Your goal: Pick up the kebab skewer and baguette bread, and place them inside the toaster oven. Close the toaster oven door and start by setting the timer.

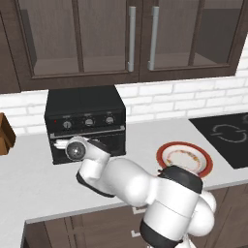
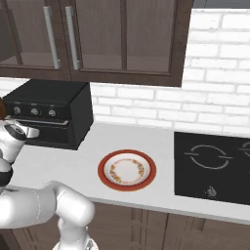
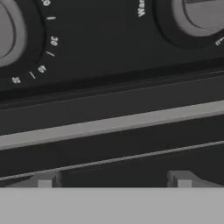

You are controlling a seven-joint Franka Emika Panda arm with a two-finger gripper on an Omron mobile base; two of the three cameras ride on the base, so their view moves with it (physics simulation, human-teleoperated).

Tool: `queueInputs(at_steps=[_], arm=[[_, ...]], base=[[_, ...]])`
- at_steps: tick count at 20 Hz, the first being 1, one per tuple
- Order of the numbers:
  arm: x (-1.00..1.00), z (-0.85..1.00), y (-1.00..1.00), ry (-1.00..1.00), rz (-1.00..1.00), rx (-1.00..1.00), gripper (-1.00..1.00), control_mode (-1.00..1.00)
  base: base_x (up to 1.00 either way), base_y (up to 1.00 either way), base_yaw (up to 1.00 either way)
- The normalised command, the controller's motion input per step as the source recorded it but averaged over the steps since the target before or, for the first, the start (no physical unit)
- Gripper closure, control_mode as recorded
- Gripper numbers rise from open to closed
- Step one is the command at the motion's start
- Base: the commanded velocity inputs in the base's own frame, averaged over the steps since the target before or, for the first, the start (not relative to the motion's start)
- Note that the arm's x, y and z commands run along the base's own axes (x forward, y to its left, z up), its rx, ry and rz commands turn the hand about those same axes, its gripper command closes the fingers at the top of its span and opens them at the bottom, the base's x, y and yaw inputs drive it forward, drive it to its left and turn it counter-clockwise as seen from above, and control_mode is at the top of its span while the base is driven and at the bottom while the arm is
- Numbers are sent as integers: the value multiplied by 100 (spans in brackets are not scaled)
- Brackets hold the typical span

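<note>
oven (image 1: 85, 123): black box at the counter's left, against the brick wall
door (image 1: 92, 140): shut, upright
knobs (image 1: 88, 121): three in a row above the door
gripper (image 3: 113, 180): jaws wide, holding nothing — close up to the door's grey handle bar (image 3: 111, 124), just under the knobs
plate (image 1: 184, 158): right of the oven, red-rimmed
cooktop (image 1: 227, 135): far right — black, flat

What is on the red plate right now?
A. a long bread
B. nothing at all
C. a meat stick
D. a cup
B: the red plate on the counter shows just its own flowery pattern, with no bread, meat stick or cup on it, and the toaster oven door is shut.
</note>
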Motion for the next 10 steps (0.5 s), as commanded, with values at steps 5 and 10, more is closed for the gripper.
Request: queueInputs(at_steps=[5, 10], arm=[[21, 0, 0, -7, 0, 0, -100, -100], [-49, 8, 1, -5, 0, -1, -100, -100]], base=[[0, 0, 0], [0, 0, 0]])
